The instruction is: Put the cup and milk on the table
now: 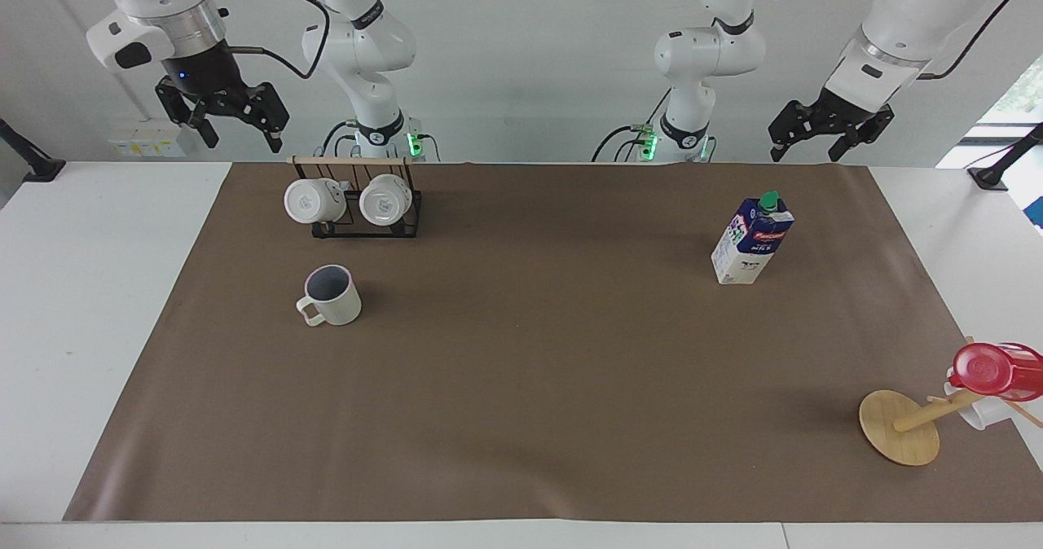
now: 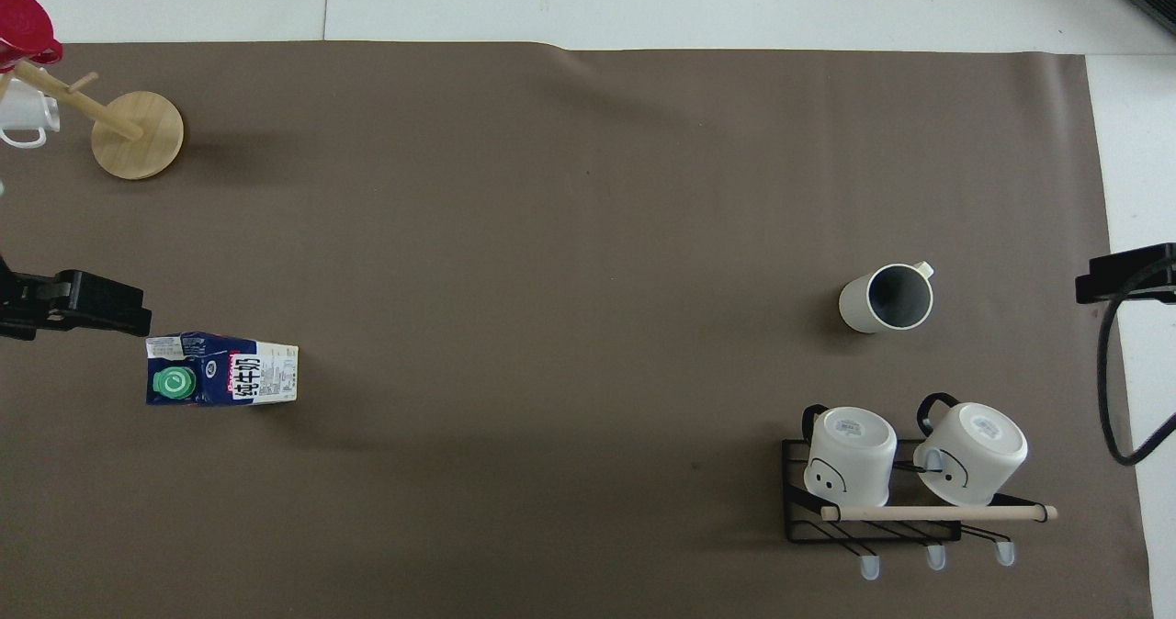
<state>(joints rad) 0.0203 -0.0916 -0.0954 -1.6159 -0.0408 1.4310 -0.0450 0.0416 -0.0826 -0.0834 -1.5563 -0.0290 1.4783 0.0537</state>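
Observation:
The cup (image 1: pixel 330 296) stands upright on the brown sheet of the table (image 1: pixel 530 386), toward the right arm's end; it also shows in the overhead view (image 2: pixel 889 298). The milk (image 1: pixel 754 239) stands upright on the sheet toward the left arm's end, its green cap up (image 2: pixel 220 380). My right gripper (image 1: pixel 240 133) hangs open and empty in the air beside the mug rack, apart from the cup. My left gripper (image 1: pixel 804 154) hangs open and empty in the air by the table's edge, apart from the milk.
A black wire rack (image 1: pixel 358 215) with two white mugs stands nearer to the robots than the cup. An upright wooden mug tree (image 1: pixel 900 427) with a red cup (image 1: pixel 998 370) and a white mug stands at the left arm's end, farther from the robots.

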